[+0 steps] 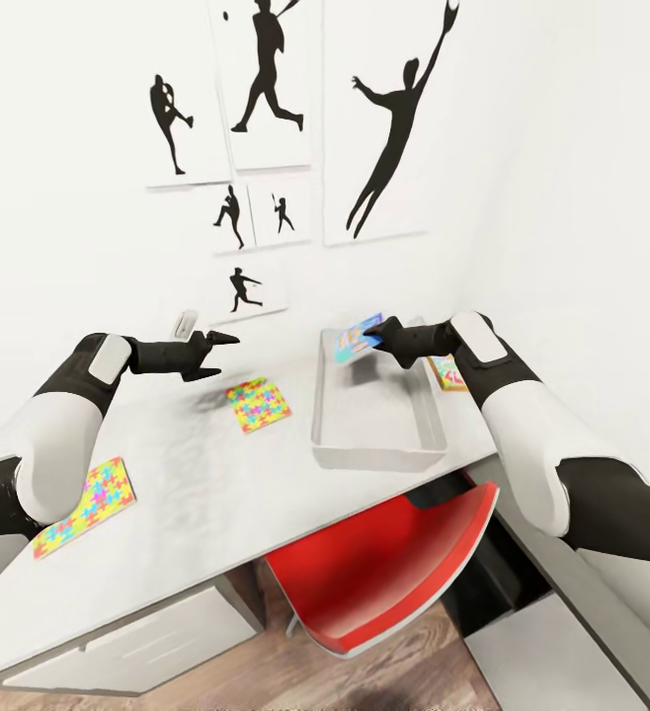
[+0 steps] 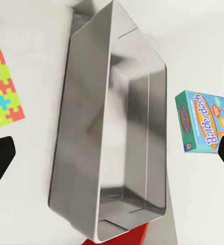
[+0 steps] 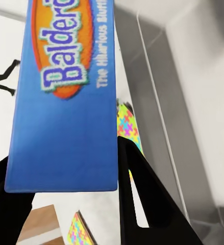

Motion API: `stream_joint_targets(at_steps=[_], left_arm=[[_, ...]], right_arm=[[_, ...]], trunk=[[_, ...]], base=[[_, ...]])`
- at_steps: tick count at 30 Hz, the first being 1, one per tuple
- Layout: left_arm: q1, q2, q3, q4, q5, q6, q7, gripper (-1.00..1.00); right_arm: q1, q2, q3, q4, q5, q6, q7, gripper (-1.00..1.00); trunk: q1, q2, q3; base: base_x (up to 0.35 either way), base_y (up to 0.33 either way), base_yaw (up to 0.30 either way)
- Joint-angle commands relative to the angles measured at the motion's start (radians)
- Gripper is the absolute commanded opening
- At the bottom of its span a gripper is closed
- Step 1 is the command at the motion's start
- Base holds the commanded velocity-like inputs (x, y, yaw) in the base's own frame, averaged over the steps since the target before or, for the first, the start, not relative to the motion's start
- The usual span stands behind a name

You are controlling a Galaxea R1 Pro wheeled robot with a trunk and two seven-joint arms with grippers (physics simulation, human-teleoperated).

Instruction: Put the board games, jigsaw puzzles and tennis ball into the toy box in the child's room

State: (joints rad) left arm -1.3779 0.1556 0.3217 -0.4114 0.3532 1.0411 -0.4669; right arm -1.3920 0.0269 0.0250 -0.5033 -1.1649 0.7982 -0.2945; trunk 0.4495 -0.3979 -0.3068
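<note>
My right gripper (image 1: 372,339) is shut on a blue "Balderdash" board game (image 1: 357,339), holding it just above the far end of the grey toy box (image 1: 379,420) on the white table (image 1: 197,484). In the right wrist view the blue box (image 3: 66,102) sits between the two fingers, with the toy box (image 3: 168,97) beyond it. My left gripper (image 1: 221,354) hovers open over the table left of the toy box (image 2: 112,138). Two jigsaw puzzles (image 1: 258,404) (image 1: 86,506) lie flat on the table. Another board game (image 1: 447,371) lies behind my right arm. The tennis ball and the bed are out of view.
A red chair (image 1: 384,563) is tucked under the table's front edge below the toy box. White drawers (image 1: 127,642) sit under the table at left. A small white object (image 1: 185,323) stands by the wall, which carries black silhouette posters (image 1: 266,89).
</note>
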Motion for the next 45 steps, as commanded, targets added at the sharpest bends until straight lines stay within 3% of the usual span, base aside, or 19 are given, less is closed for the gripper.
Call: stream_joint_targets(at_steps=[1,10,25,35,45], left_arm=[[-0.001,-0.001,0.007,0.0,-0.01,0.005,-0.007,1.0],[-0.001,-0.001,0.007,0.0,-0.01,0.005,-0.007,1.0],[-0.001,-0.001,0.01,0.0,-0.01,0.005,-0.009,1.0],[-0.001,0.002,0.013,0.0,-0.008,0.005,-0.009,1.0],[-0.001,-0.001,0.012,0.0,-0.008,0.005,-0.01,1.0]], right_arm=[[-0.001,0.0,0.003,-0.001,-0.012,0.0,-0.01,-1.0],[-0.004,-0.013,0.006,0.004,-0.011,-0.05,-0.011,-1.0],[-0.007,-0.013,0.006,0.005,-0.01,-0.066,-0.01,-1.0],[-0.014,-0.013,0.007,0.006,-0.008,-0.116,-0.009,-1.0],[-0.032,-0.01,0.005,0.006,0.094,-0.12,-0.01,-1.0]], trunk=[[0.001,-0.002,-0.004],[0.001,-0.002,-0.018],[0.001,-0.002,-0.043],[0.001,-0.002,-0.06],[0.001,-0.002,-0.076]], base=[[0.0,0.0,0.0],[0.0,0.0,0.0],[0.0,0.0,0.0],[0.0,0.0,0.0],[0.0,0.0,0.0]])
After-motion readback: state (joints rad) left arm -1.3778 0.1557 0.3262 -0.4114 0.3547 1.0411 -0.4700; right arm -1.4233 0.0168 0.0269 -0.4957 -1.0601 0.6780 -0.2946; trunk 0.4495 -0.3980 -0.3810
